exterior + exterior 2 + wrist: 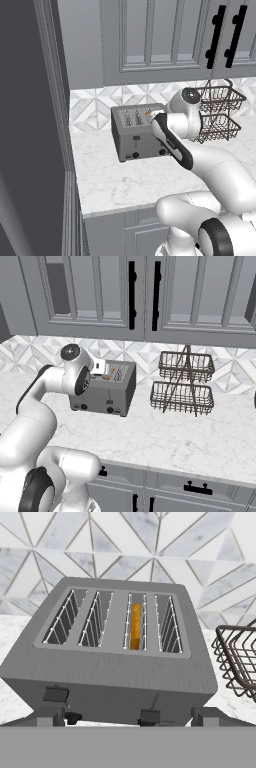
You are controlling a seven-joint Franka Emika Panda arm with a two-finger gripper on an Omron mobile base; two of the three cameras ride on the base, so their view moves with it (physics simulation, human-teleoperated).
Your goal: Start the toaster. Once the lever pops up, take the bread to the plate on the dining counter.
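I see grey wall cabinets point(140, 296) with black handles spanning the top of both base views, above a backsplash point(150, 547) of white and grey triangular tiles.

Below them runs the marble bench point(140, 175), carried on grey lower cabinets.

The toaster point(137, 132) stands on the bench close to the backsplash, its front with the levers and knobs facing outward. In the hand view I see its four top slots from above and, below them, two black levers point(56, 694) and a black knob point(73, 716) on the front face.

A two-tier wire basket rack point(182, 383) stands on the bench just beside the toaster, on its right, apart from it.

The arm reaches over the bench, with its hand above and in front of the toaster. The gripper point(125, 719) hangs over the toaster's front edge with its fingers spread wide apart and nothing between them. The fingertips point(210, 717) appear at the bottom of the hand view, just in front of the toaster's face; I cannot tell whether they touch it.

The bread point(135, 626) sits upright inside the third slot from the left, seen edge-on as a narrow orange strip below the slot rim.
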